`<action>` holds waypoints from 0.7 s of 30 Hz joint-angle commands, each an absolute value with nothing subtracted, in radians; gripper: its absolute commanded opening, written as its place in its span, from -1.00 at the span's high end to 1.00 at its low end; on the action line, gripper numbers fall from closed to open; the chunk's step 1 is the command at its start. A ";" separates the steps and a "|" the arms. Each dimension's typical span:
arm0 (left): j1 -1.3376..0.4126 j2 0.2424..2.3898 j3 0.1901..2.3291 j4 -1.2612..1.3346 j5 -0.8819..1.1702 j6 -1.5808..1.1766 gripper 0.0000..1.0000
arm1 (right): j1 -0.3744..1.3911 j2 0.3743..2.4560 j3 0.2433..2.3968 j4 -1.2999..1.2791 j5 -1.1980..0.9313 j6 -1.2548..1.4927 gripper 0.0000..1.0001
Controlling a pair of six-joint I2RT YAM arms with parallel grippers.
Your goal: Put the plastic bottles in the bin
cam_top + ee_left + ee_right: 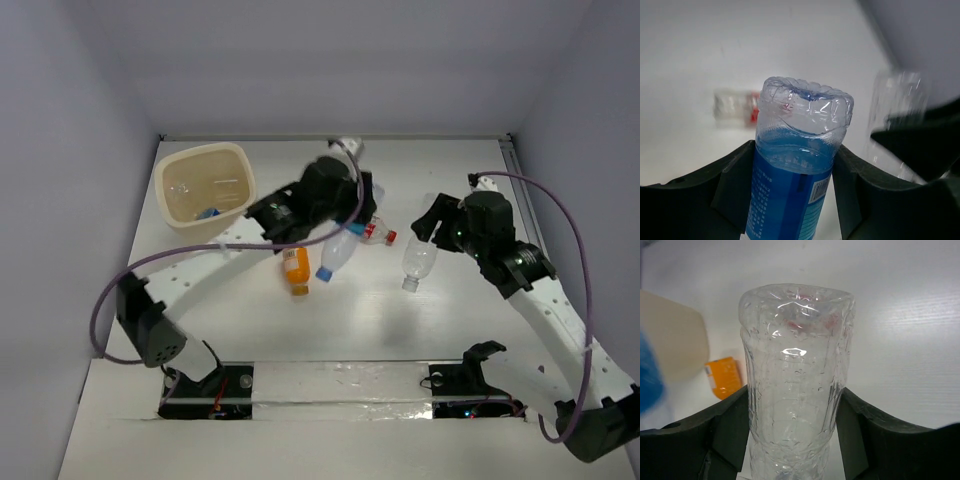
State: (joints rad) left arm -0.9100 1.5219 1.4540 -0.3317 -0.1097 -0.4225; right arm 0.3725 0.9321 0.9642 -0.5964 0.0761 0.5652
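Bottles filled both grippers: the left gripper [795, 152] pinched a blue-labelled bottle [800, 125], the right gripper [792, 397] a clear bottle [795, 340]. The bin [200, 149] sat well off to the left gripper's left; an orange bottle [296, 270] lay on the desk [450, 330] near that gripper.

Cream bin [165, 190] at far left, gripped blue-labelled bottle [340, 252] and clear bottle [420, 258] to its right, orange bottle [296, 270] lying beside, red-capped bottle [378, 234] between.
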 commanded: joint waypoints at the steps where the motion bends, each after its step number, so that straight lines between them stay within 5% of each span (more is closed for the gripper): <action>1: -0.748 1.390 1.672 -0.373 -0.173 -0.393 0.25 | 0.367 0.904 1.043 -0.618 0.009 0.571 -0.02; 8: -0.387 1.326 1.852 -0.322 -0.353 -0.308 0.25 | 0.367 0.882 1.058 -0.569 -0.093 0.586 -0.01; 15: -0.135 1.299 1.691 -0.116 -0.348 -0.327 0.25 | 0.411 0.913 1.141 -0.512 -0.152 0.604 0.01; 21: -0.126 1.240 1.393 0.131 -0.357 -0.337 0.09 | 0.573 1.075 1.357 -0.447 -0.111 0.626 0.01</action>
State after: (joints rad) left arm -0.1272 1.2755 1.4902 -0.0498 -0.3489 -0.3405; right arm 0.4992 1.0119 1.2148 -0.5621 -0.1101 0.6144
